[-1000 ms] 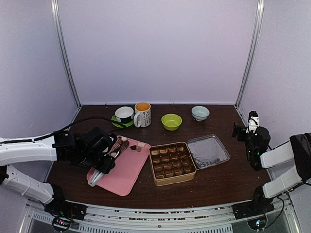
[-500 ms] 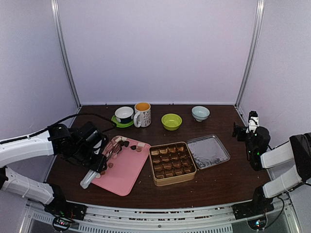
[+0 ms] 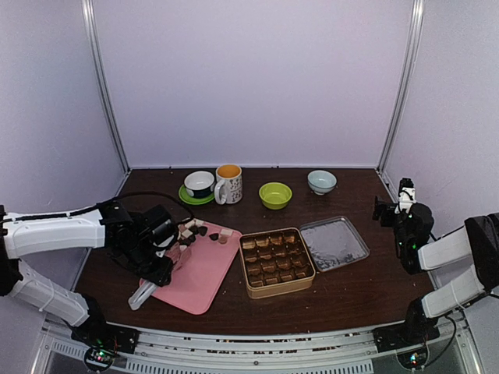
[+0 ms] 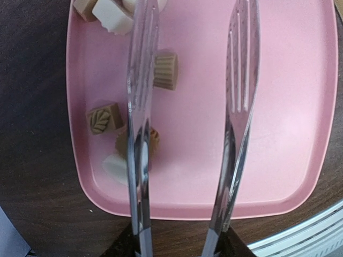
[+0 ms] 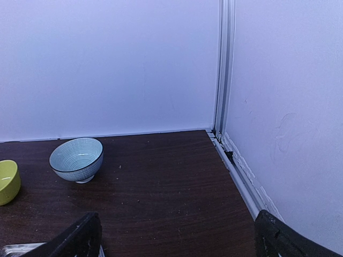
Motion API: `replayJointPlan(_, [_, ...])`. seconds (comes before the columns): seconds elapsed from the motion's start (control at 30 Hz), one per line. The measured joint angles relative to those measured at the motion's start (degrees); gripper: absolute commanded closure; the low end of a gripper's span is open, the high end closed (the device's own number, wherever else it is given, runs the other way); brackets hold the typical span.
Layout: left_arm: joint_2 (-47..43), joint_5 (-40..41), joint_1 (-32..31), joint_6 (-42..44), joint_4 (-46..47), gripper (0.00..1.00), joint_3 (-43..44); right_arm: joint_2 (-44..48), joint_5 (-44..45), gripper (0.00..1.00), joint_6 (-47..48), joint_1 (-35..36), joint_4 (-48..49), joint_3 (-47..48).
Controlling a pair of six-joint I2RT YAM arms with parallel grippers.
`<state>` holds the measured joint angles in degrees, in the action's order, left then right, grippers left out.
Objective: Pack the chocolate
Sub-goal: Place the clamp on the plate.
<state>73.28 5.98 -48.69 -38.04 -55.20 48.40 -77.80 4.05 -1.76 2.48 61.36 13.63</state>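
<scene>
Several chocolate pieces (image 3: 196, 231) lie at the far corner of a pink tray (image 3: 199, 276). In the left wrist view, tan pieces (image 4: 166, 69) and a white one (image 4: 114, 166) lie on the tray's left half (image 4: 289, 107). My left gripper (image 3: 158, 267) holds the handle of metal tongs (image 4: 238, 107). The tong arms are spread apart over the tray and hold nothing. A gold tin (image 3: 281, 291) right of the tray has empty brown compartments. My right gripper (image 3: 383, 209) is open and empty at the far right, away from all of this.
The tin's silver lid (image 3: 334, 243) lies right of the tin. Along the back stand a cup on a green saucer (image 3: 199, 185), a mug (image 3: 228, 184), a green bowl (image 3: 275, 195) and a blue-white bowl (image 3: 321, 181), which also shows in the right wrist view (image 5: 76, 159).
My left arm has drawn back to the left and toward the near edge with the tongs. The chocolate pieces at the tray's far corner are now uncovered. The right arm has not moved.
</scene>
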Motion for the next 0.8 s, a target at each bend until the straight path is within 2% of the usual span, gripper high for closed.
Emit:
replayJointPlan(0.23, [4.2,0.1,0.5,0.5,1.4,0.55,-1.0,0.0,0.0,0.0,0.0,0.0,0.0,0.0])
replayJointPlan(0.63, [5.7,0.5,1.0,0.6,2.8,0.52,-2.8,0.0,0.0,0.0,0.0,0.0,0.0,0.0])
replayJointPlan(0.8, [5.4,0.6,1.0,0.2,2.8,0.59,-2.9,0.0,0.0,0.0,0.0,0.0,0.0,0.0])
